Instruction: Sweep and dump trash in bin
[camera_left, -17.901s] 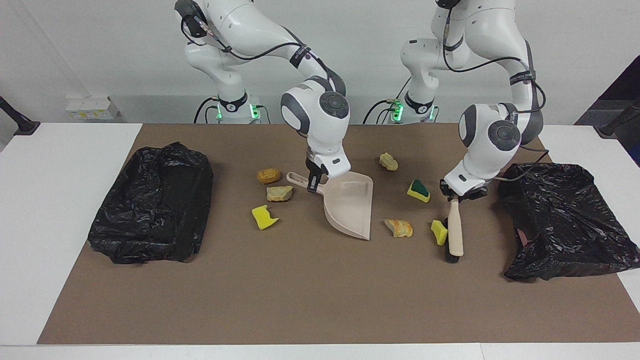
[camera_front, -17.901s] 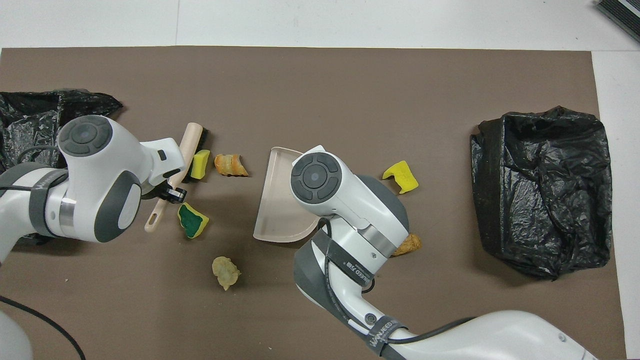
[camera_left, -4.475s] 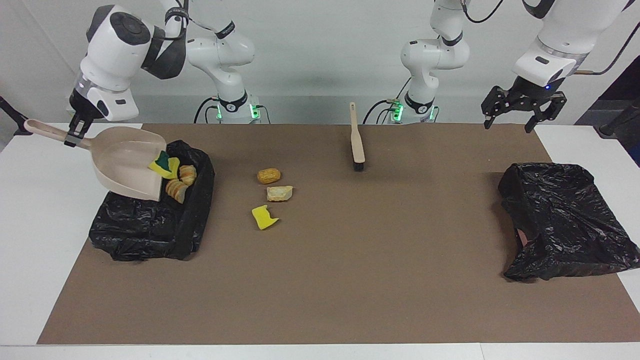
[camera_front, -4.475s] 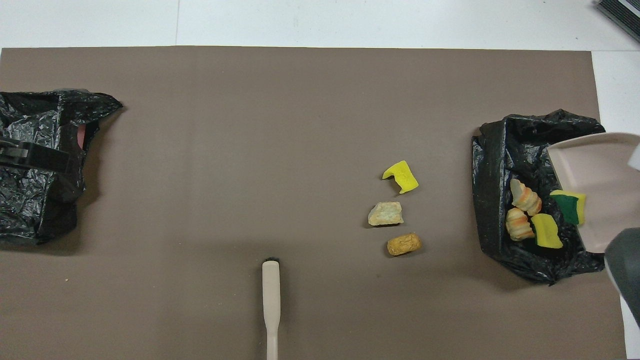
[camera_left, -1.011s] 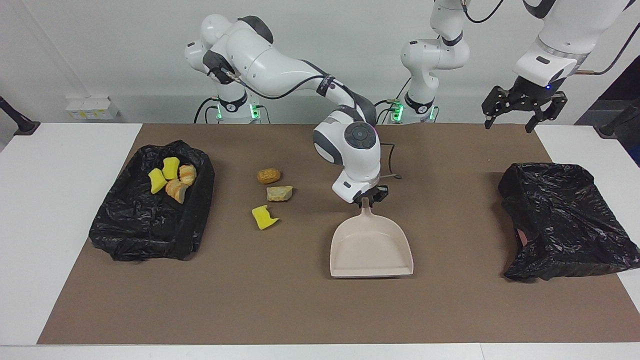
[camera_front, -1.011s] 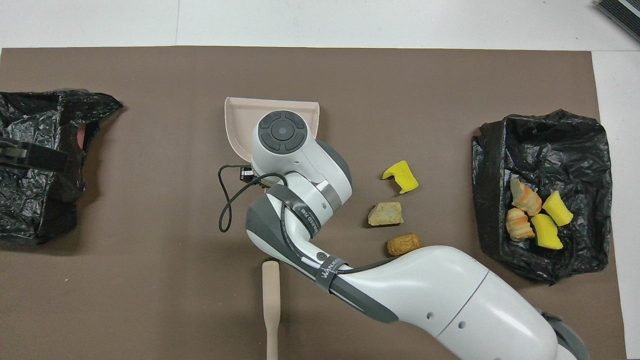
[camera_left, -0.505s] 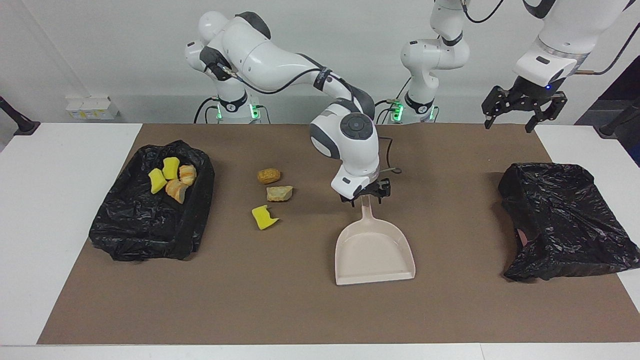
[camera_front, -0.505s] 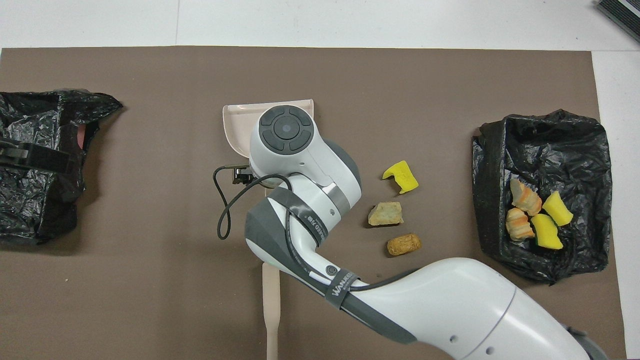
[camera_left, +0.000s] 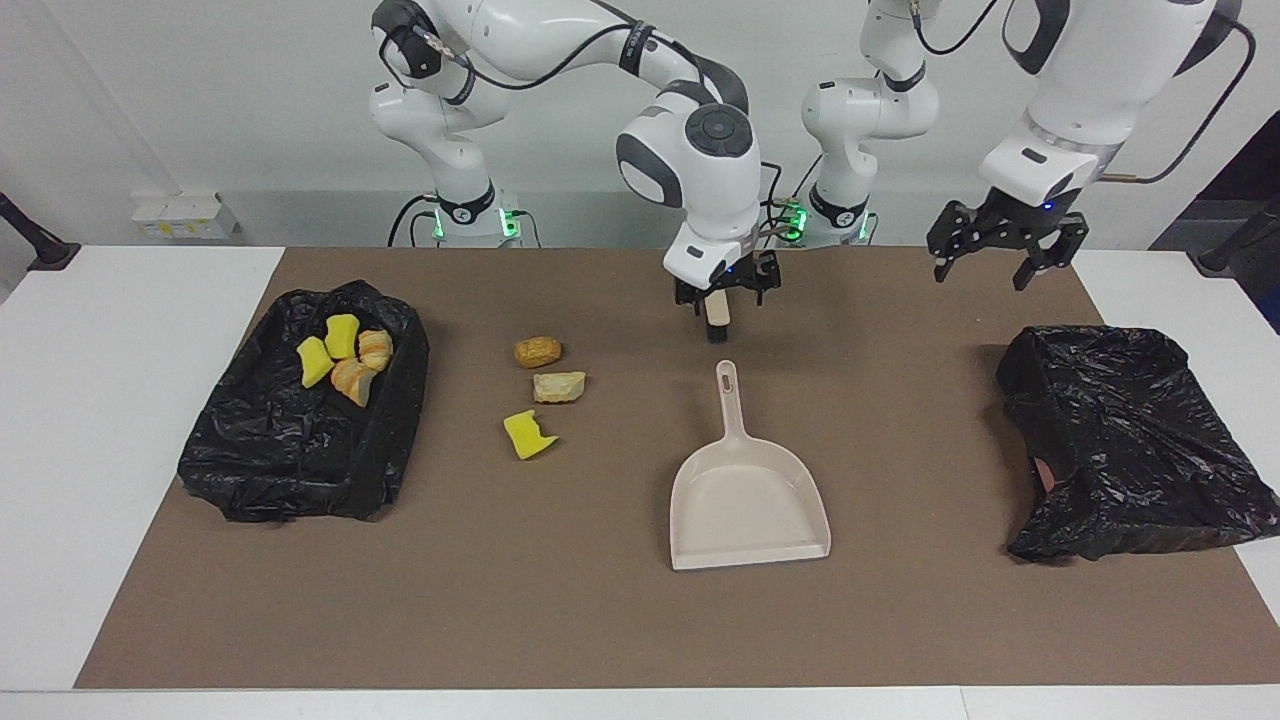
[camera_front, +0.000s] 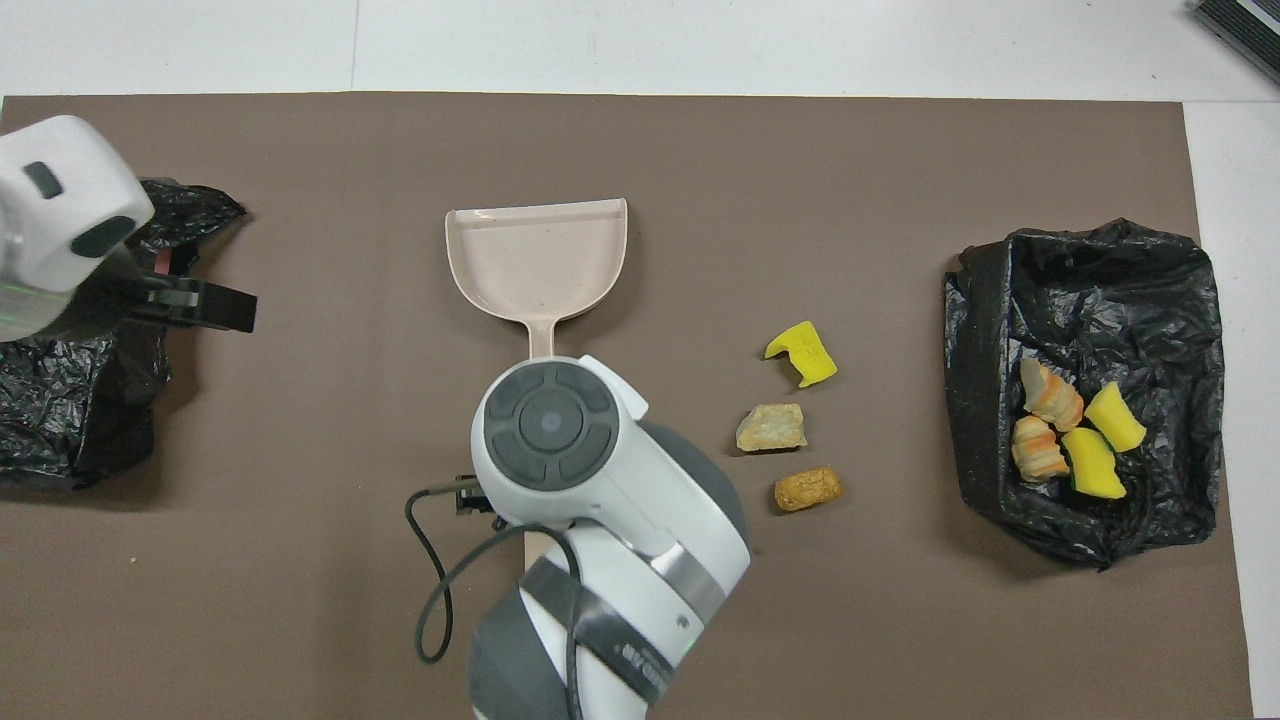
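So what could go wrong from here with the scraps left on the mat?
The dustpan lies free, its mouth pointing away from the robots, while the three scraps sit beside it toward the right arm's end. A sweep could miss the pan or shove it. The open right gripper is over the brush, not yet holding it. The open left gripper is moving aloft.

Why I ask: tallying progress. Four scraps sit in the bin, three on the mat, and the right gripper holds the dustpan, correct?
No. The facing view shows the dustpan lying free on the mat, with the right gripper open above the brush. The counts stand.
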